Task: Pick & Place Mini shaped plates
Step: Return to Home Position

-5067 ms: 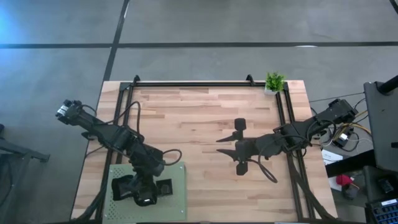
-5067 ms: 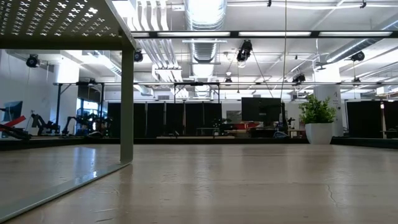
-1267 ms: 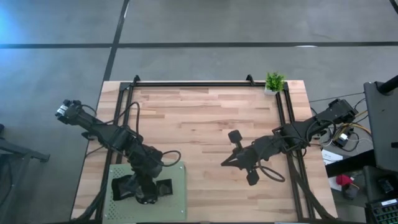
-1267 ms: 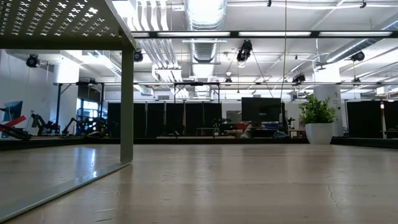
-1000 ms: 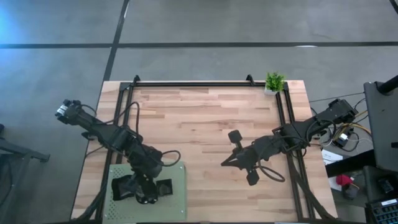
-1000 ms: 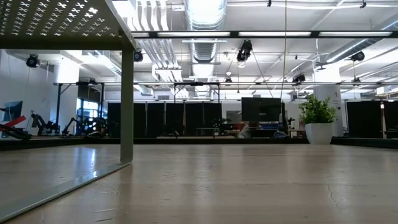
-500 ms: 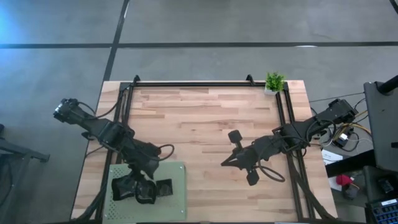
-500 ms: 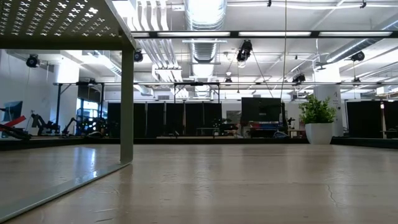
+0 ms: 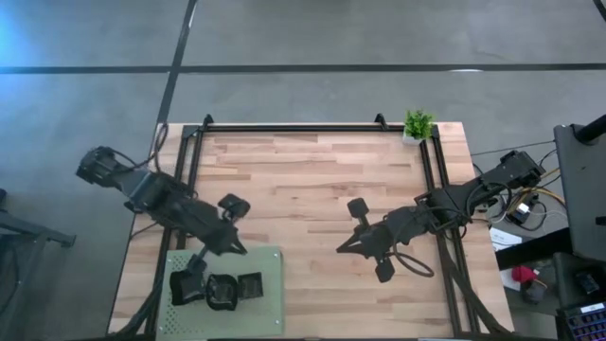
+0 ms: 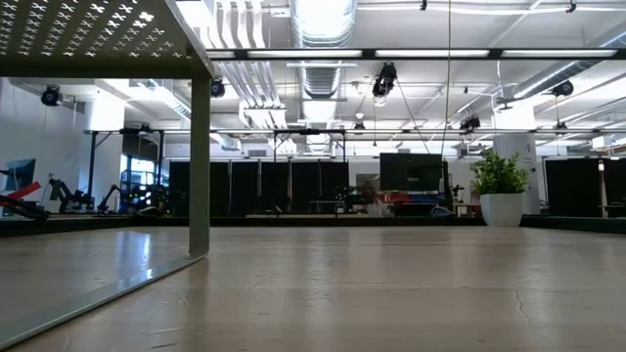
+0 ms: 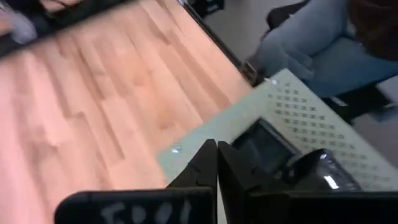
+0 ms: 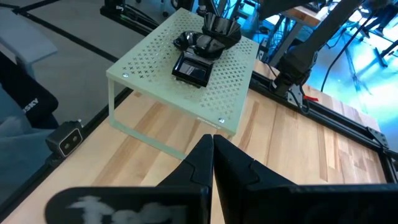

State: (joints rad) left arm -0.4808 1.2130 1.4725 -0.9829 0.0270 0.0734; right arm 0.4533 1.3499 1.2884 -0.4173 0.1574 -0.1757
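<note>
Left hand [image 9: 233, 248] has pulled back off the mini shaped plates [image 9: 225, 289]

Grey concrete floor [image 9: 379, 38] crossed by dark seams, pale wooden counter [image 9: 312, 189] edged by black rails, open hall beyond, ceiling ducts [image 10: 323, 15] and bright strip lights overhead, dark partitions [image 10: 254, 186], dark monitor [image 10: 411, 171], leafy plant [image 10: 500, 171] in white planter.

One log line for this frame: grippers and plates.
left gripper shut, empty, by shelf edge | right gripper shut, empty, over table middle | plates grouped on shelf
</note>
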